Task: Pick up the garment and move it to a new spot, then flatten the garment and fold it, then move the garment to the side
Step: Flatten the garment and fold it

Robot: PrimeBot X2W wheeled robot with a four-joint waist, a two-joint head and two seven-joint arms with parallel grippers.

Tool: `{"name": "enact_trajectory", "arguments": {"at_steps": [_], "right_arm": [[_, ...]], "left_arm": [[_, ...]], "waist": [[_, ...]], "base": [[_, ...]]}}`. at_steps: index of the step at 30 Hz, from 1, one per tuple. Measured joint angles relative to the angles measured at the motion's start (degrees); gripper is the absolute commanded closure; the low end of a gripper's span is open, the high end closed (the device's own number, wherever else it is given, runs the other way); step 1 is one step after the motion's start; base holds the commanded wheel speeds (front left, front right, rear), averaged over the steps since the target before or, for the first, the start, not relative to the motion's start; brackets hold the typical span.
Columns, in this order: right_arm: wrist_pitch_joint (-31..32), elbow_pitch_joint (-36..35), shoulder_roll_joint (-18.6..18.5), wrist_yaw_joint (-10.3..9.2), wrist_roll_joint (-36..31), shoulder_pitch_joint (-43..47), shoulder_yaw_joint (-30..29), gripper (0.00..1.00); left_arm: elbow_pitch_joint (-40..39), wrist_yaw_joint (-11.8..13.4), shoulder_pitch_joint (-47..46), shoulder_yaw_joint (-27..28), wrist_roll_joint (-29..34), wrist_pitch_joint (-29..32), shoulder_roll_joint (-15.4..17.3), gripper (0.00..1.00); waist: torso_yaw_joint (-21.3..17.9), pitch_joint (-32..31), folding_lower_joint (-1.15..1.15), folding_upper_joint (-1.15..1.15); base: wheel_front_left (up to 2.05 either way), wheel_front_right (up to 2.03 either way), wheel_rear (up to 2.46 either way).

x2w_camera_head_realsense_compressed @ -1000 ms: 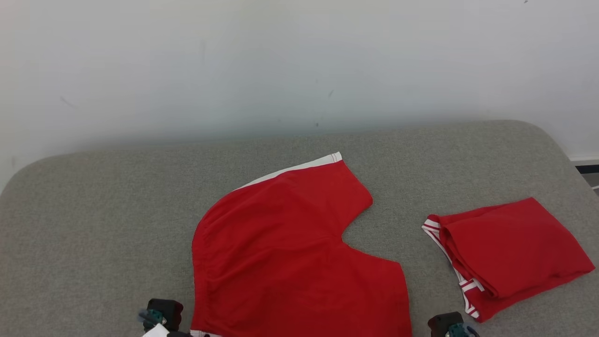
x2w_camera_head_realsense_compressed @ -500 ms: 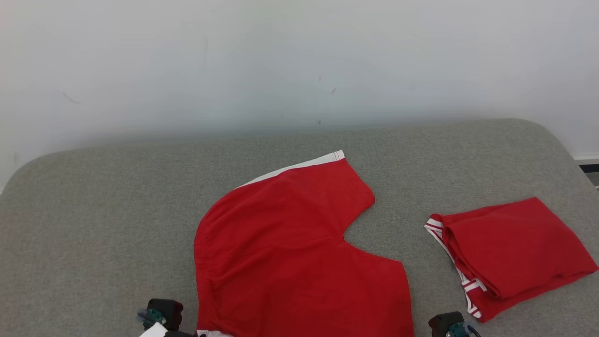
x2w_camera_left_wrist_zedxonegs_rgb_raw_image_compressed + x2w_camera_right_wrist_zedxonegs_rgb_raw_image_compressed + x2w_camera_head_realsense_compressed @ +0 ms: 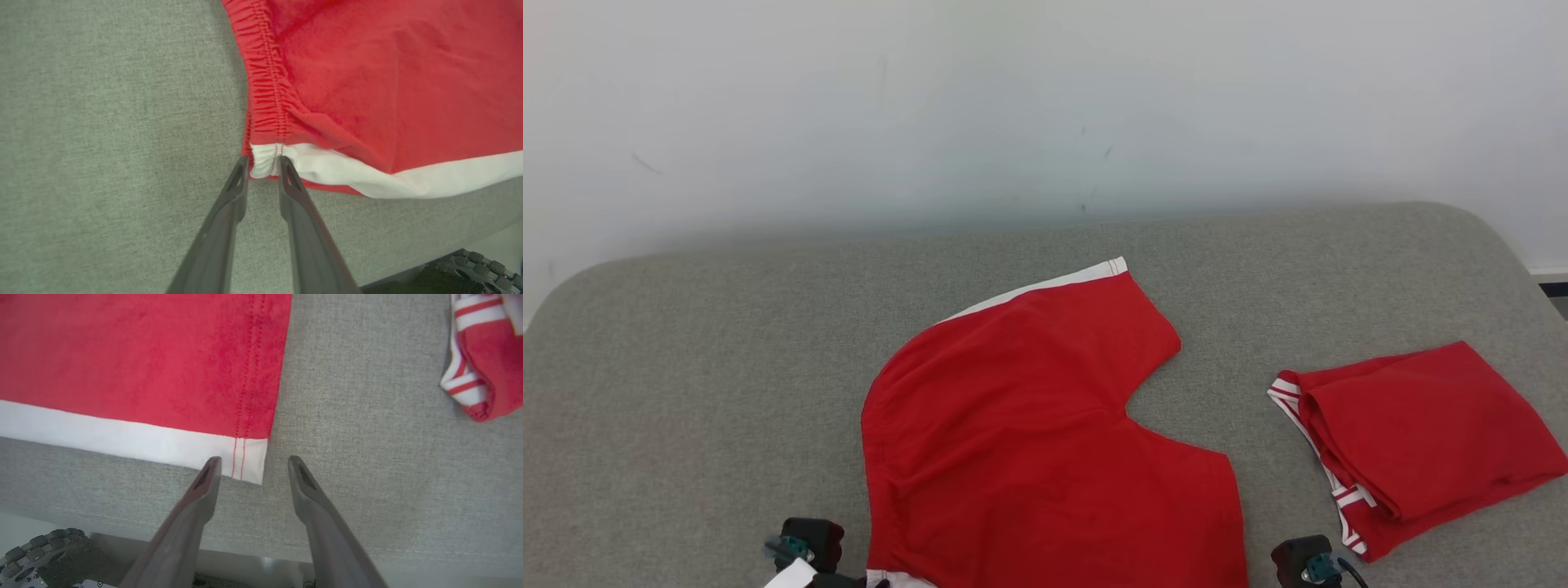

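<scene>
The garment (image 3: 1045, 441) is a pair of red shorts with white side stripes, spread flat in the middle of the grey cushioned surface (image 3: 686, 367). In the left wrist view my left gripper (image 3: 263, 163) is at the near waistband corner of the garment (image 3: 388, 81). Its fingers stand a narrow gap apart with the white corner between the tips. My right gripper (image 3: 255, 463) is open wide at the near leg-hem corner of the garment (image 3: 143, 363), which lies flat between the fingertips. Both wrists show at the head view's bottom edge, the left gripper (image 3: 805, 551) and the right gripper (image 3: 1307, 563).
A second red garment (image 3: 1421, 441), folded, with red-and-white striped trim, lies to the right; its corner (image 3: 486, 367) is near my right gripper. A pale wall rises behind the surface. The surface's near edge runs just below both grippers, with my base's wheels (image 3: 482, 265) beneath.
The head picture has shifted slightly, so the camera moved. The shorts and the folded garment lie as before, and both wrists stay at the near corners.
</scene>
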Motion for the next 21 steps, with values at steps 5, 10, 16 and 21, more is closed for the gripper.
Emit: {"name": "enact_trajectory", "arguments": {"at_steps": [5, 10, 16, 21], "right_arm": [[0.2, 1.2, 0.2, 0.0, 0.0, -0.1, 0.1, 0.55], [0.2, 1.6, 0.5, 0.0, 0.0, -0.2, 0.2, 0.84], [0.2, 1.8, 0.5, 0.0, 0.0, -1.0, 0.1, 1.0], [-0.1, 1.3, 0.5, 0.0, 0.2, -1.0, -0.4, 1.0]], "left_arm": [[0.5, -0.4, -0.2, 0.0, 0.0, -0.3, -0.1, 0.65], [0.9, -0.4, -0.9, -0.1, -0.1, -0.3, -0.2, 0.66], [1.2, -0.4, -1.1, 0.1, -0.2, -0.8, -0.3, 0.69], [1.1, 0.2, -1.1, 1.0, -0.7, -1.1, -0.3, 0.96]], "waist": [[0.3, 0.2, 0.0, 0.0], [0.4, 0.3, 0.0, 0.0], [0.4, 0.2, 0.0, 0.0], [0.4, 0.2, 0.0, 0.0]], "base": [[0.0, 0.0, 0.0], [0.0, 0.0, 0.0], [0.0, 0.0, 0.0], [0.0, 0.0, 0.0]]}}
